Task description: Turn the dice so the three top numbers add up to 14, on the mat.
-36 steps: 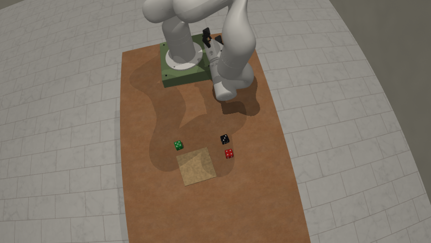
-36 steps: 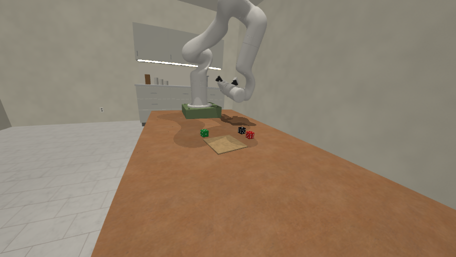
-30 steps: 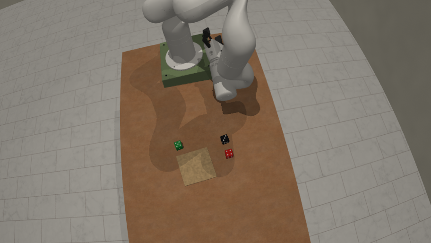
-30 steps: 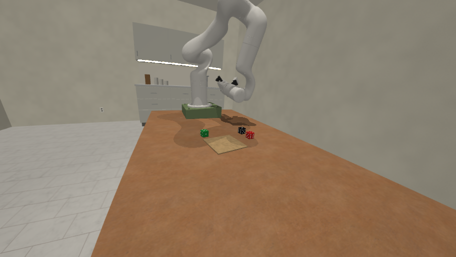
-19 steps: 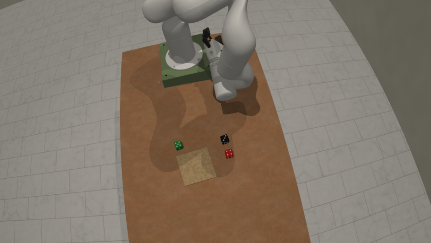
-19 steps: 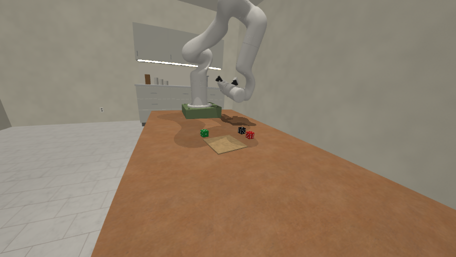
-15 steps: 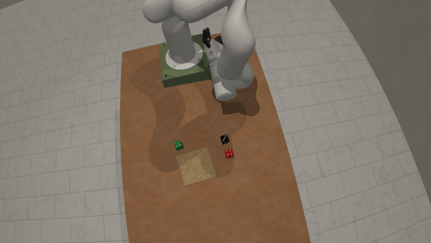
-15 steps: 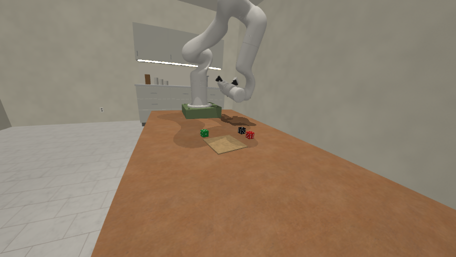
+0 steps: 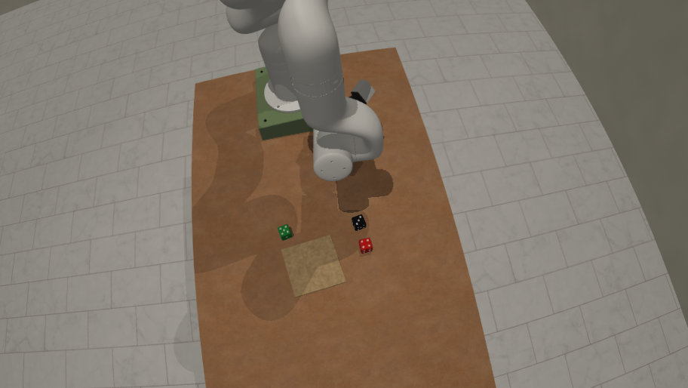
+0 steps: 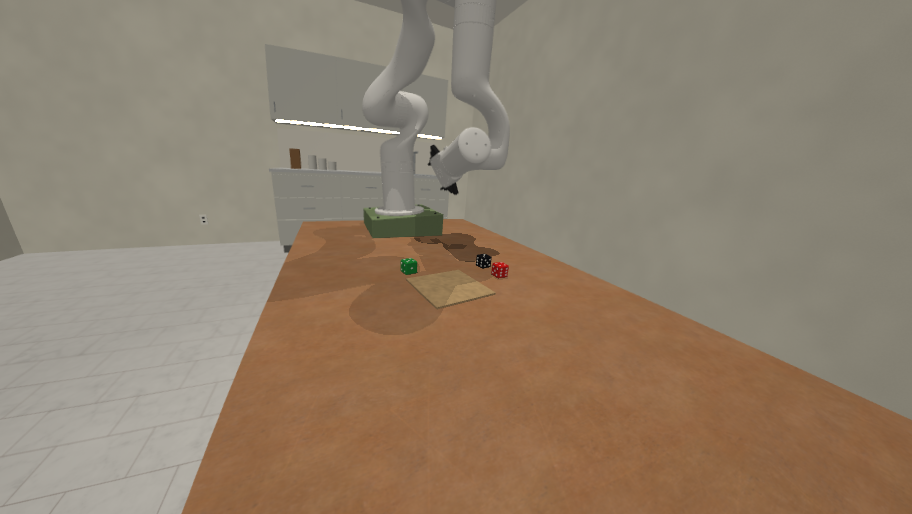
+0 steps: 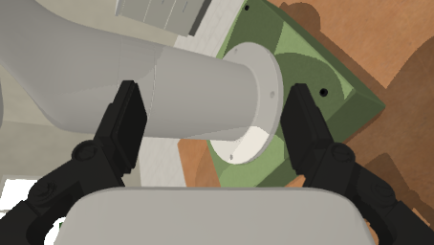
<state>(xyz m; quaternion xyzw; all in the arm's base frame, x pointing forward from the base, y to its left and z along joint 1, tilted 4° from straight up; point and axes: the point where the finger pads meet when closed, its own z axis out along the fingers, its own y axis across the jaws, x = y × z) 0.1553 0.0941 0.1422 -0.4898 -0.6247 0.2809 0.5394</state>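
A tan square mat (image 9: 313, 265) lies flat on the brown table. A green die (image 9: 284, 232) sits on the table just off the mat's far left corner. A black die (image 9: 358, 222) and a red die (image 9: 365, 245) sit close together on the table to the mat's right. They also show in the exterior view as the green die (image 10: 408, 266), black die (image 10: 483, 260), red die (image 10: 500, 270) and mat (image 10: 450, 287). The pips are too small to read surely. My gripper (image 10: 441, 171) (image 11: 214, 100) hangs high near the arm's base, far from the dice. It is open and empty, pointing at the base.
The green base block (image 9: 281, 108) with the arm's column stands at the far end of the table. The arm's wrist (image 9: 344, 144) hangs above the table between the base and the dice. White cabinets (image 10: 332, 197) stand beyond the table.
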